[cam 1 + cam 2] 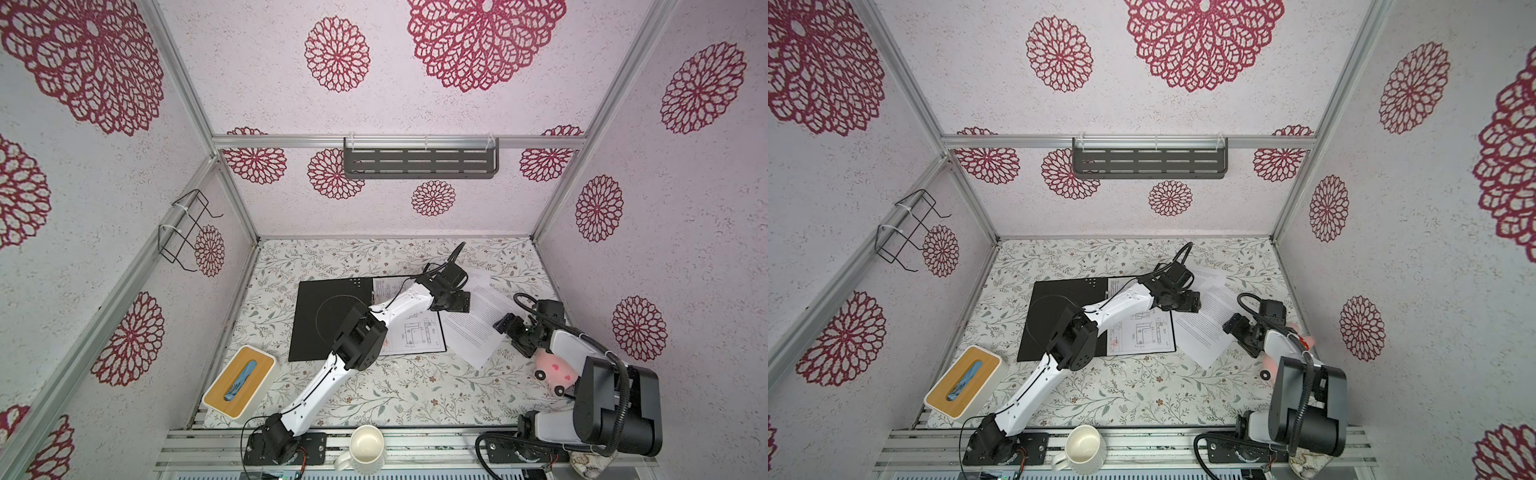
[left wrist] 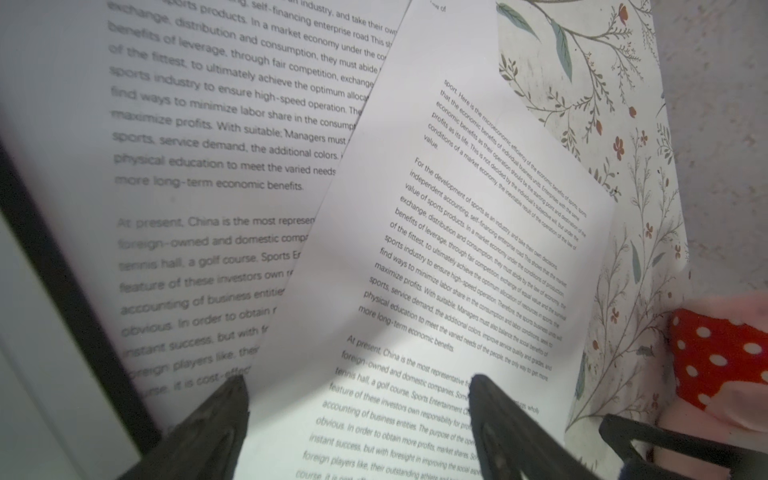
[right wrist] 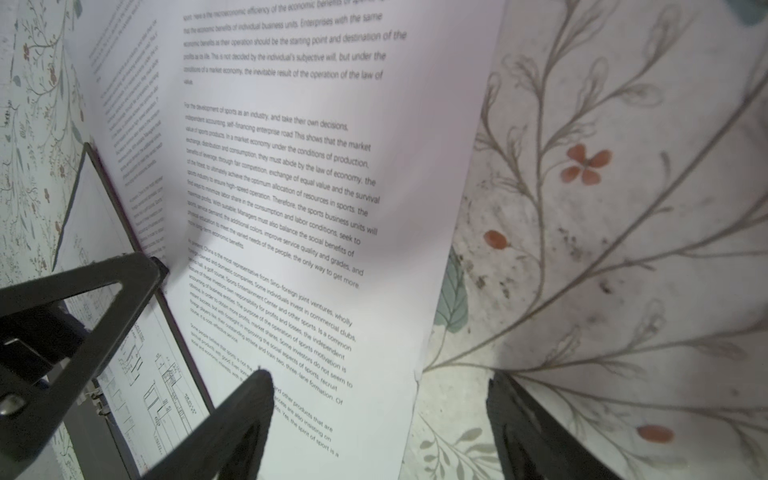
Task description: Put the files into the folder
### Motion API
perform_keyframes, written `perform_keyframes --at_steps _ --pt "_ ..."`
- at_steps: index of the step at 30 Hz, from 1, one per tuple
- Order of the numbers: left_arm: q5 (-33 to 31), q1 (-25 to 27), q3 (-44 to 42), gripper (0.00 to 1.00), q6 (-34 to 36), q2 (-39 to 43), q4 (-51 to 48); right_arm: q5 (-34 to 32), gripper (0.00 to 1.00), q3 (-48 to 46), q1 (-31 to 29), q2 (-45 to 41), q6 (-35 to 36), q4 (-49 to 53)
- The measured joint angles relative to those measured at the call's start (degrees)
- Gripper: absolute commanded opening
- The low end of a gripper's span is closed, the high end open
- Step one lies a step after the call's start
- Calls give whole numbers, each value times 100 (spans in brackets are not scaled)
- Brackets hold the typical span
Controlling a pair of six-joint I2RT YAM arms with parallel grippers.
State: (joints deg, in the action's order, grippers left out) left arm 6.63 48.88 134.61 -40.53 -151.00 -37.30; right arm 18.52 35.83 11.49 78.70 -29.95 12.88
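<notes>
The folder (image 1: 328,316) (image 1: 1059,320) lies open on the table, black inside up. On its right half rests a file with line drawings (image 1: 415,336) (image 3: 137,374). Two text files lie overlapped just right of it: the nearer (image 1: 473,332) (image 1: 1204,332) (image 2: 436,257) (image 3: 291,166) on top of the farther (image 1: 484,282) (image 2: 208,166). My left gripper (image 1: 459,301) (image 1: 1187,299) (image 2: 361,399) reaches across and hovers open over these sheets, holding nothing. My right gripper (image 1: 505,326) (image 1: 1231,326) (image 3: 382,395) is open, straddling the nearer sheet's right edge.
A pink toy (image 1: 555,372) (image 2: 719,361) with red dotted cloth sits by the right arm. A tissue box (image 1: 241,382) stands at the front left, a white mug (image 1: 365,446) on the front rail. A wire rack (image 1: 187,228) and a shelf (image 1: 419,162) hang on the walls.
</notes>
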Motion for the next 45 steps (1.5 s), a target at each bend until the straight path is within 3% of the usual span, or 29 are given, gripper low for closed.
perform_keyframes --at_steps 34,45 --pt "979 -57 42 80 -247 -52 66 1058 78 -79 26 579 -739 -1091" --pt "1250 -66 0 79 -452 -55 149 1436 70 -83 28 758 -874 -1283"
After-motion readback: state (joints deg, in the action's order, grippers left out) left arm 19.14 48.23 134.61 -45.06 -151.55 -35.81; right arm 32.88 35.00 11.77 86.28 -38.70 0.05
